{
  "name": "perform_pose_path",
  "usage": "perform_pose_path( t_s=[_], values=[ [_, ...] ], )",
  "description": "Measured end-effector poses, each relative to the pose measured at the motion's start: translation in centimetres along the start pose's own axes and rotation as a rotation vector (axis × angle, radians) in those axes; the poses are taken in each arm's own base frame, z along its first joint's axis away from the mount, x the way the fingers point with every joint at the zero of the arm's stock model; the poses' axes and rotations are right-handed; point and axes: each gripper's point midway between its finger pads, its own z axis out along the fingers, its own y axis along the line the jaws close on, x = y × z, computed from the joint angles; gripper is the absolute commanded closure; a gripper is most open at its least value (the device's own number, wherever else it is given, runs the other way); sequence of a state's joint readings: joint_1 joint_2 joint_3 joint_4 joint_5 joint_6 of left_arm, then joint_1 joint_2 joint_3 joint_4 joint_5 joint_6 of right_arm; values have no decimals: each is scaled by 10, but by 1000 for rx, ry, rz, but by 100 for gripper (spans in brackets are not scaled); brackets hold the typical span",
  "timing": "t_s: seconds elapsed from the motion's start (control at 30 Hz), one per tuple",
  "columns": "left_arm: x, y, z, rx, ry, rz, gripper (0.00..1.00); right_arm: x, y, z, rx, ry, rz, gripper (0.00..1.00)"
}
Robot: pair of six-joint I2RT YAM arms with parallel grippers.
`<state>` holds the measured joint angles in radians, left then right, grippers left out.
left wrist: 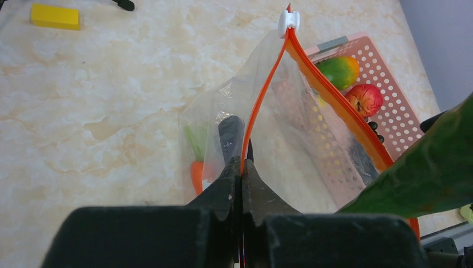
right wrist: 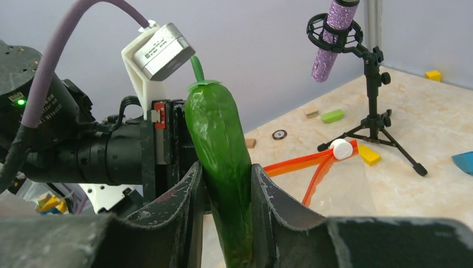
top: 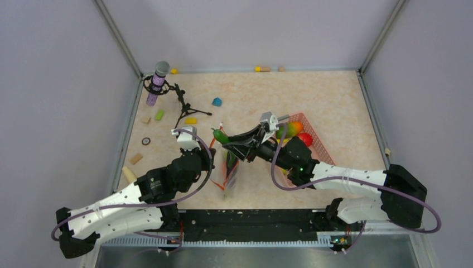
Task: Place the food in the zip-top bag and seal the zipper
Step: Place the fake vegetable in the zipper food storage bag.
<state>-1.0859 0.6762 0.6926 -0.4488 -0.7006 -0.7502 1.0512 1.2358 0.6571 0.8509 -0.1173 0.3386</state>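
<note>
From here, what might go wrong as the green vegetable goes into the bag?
The left tool pinches one side of the zipper, so the bag opens narrowly; the vegetable in the right tool may catch the rim and fall outside. Pushing down could tug the limp bag free.

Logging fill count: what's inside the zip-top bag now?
Through the zip-top bag's clear wall, an orange carrot and a dark piece show; whether inside or behind is unclear. The left claw hides its lower part. The green vegetable is outside, in the right claw.
</note>
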Motion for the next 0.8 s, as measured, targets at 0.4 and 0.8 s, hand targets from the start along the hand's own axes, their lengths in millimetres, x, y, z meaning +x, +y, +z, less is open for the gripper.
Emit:
perform_pose_path(
  t_s=[0.4, 0.8],
  values=[
    [0, 0, 0, 0, 0, -4, 100, 2, 6, 3, -13, -19, 61, 86],
    [0, 0, 0, 1, 0, -4, 100, 3, 4, 3, 2, -16, 84, 34]
  ],
)
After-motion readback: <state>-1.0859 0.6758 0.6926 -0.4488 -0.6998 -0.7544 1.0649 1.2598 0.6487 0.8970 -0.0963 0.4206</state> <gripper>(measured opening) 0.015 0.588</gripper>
